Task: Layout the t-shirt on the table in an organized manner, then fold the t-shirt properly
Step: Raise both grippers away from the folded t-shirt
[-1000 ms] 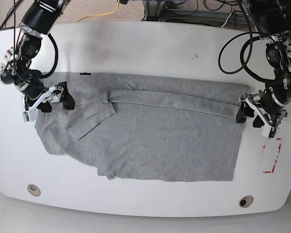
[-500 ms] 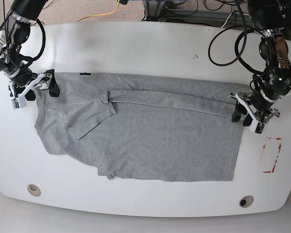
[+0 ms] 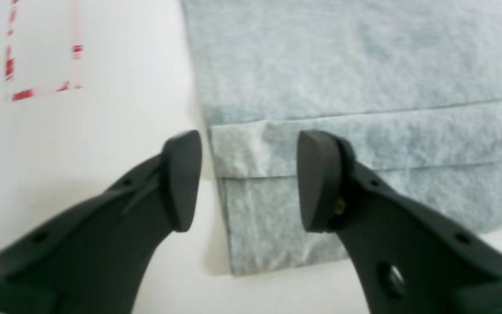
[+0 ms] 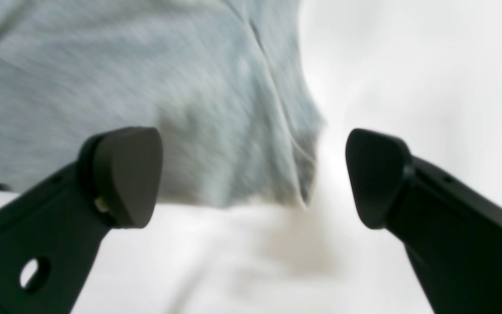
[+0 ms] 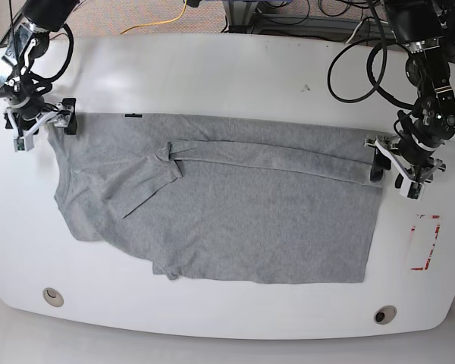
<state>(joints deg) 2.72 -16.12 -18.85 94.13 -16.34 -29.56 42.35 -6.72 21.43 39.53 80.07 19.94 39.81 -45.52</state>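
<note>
The left pincer (image 3: pixel 246 179) stands spread and holds nothing, one finger (image 3: pixel 181 179) over bare table (image 3: pixel 103 144) and the other finger above the cloth, so the doubled hem edge of the t-shirt (image 3: pixel 364 78) lies in the gap between them. That straddle looks chosen to pinch the folded band at the corner and draw it taut. In the base view this pincer (image 5: pixel 394 168) sits at the shirt's side edge, just inward of the red tape rectangle (image 5: pixel 425 243).

The right pincer (image 4: pixel 253 174) gapes wide and empty, with a rumpled corner of the shirt (image 4: pixel 155 87) hanging into the gap from above; the view is blurred, so contact cannot be judged. From the base camera it (image 5: pixel 42 125) hovers at the opposite upper corner.

The grey t-shirt (image 5: pixel 235 212) lies spread across the middle of the white table (image 5: pixel 212 68), a sleeve (image 5: pixel 167 155) bunched near the collar, so flattening probably comes before folding.
</note>
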